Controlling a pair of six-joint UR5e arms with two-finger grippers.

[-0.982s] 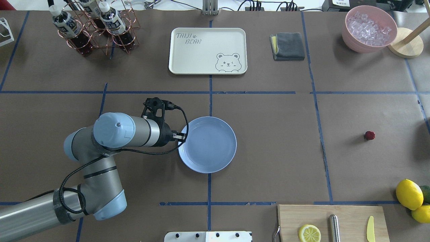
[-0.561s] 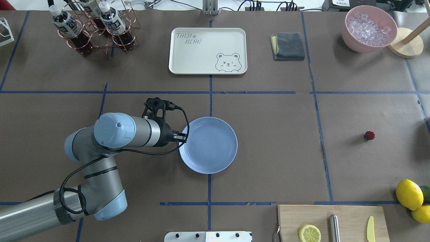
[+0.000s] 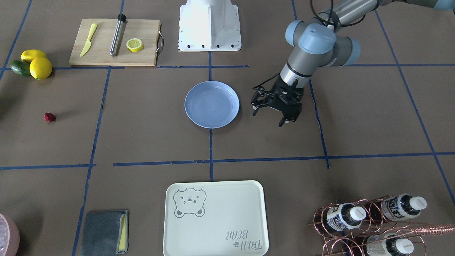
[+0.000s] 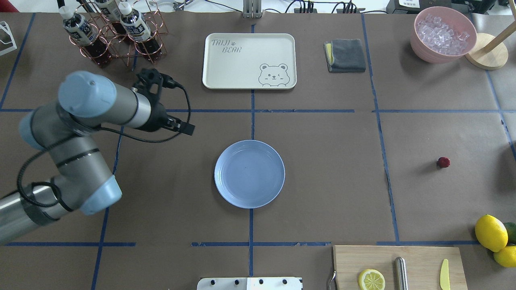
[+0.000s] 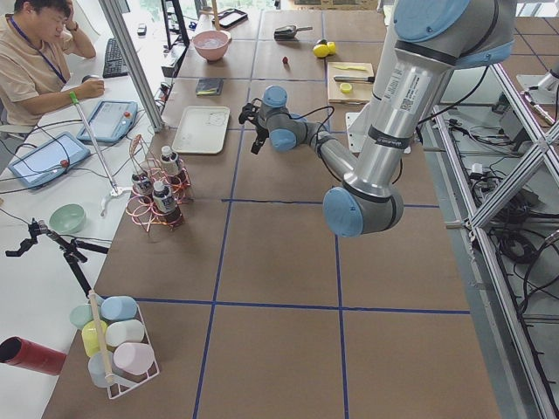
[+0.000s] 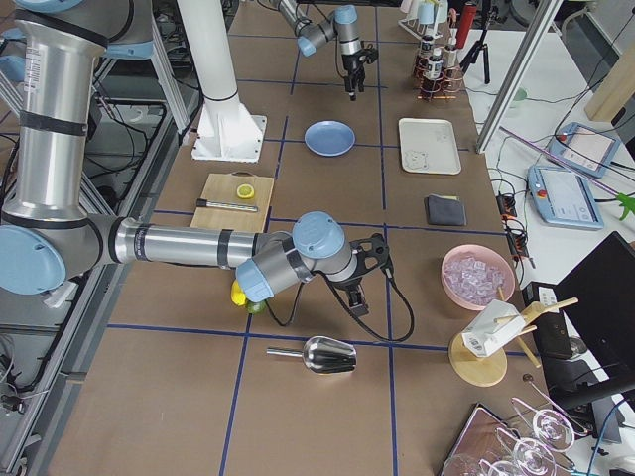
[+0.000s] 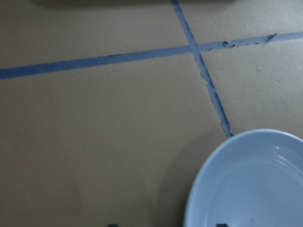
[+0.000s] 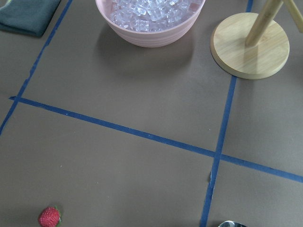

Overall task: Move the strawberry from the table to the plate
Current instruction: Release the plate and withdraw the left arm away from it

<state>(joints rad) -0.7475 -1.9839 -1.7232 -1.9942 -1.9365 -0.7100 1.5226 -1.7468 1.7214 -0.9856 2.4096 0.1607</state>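
The strawberry (image 4: pixel 443 162), small and dark red, lies alone on the table (image 4: pixel 330 161) at the right, also seen from across (image 3: pixel 49 117) and low in the right wrist view (image 8: pixel 49 217). The light-blue plate (image 4: pixel 249 174) sits empty at the table's middle (image 3: pixel 212 104), far left of the berry. My left gripper (image 3: pixel 268 119) hangs open above the table, beyond the plate's left side, holding nothing; its wrist view shows the plate's rim (image 7: pixel 203 179). My right gripper (image 6: pixel 355 297) hangs open high above the table, holding nothing.
A cream bear tray (image 4: pixel 242 68), a grey cloth (image 4: pixel 345 55) and a pink bowl of ice (image 4: pixel 419 44) line the far side. A copper bottle rack (image 4: pixel 117 36) stands far left. A cutting board (image 4: pixel 419 257) with a lemon half and whole lemons (image 4: pixel 491 233) are near right.
My left gripper was at the plate's left rim; it has risen and pulled away to the far left. The plate stays where it was. The strawberry has not moved.
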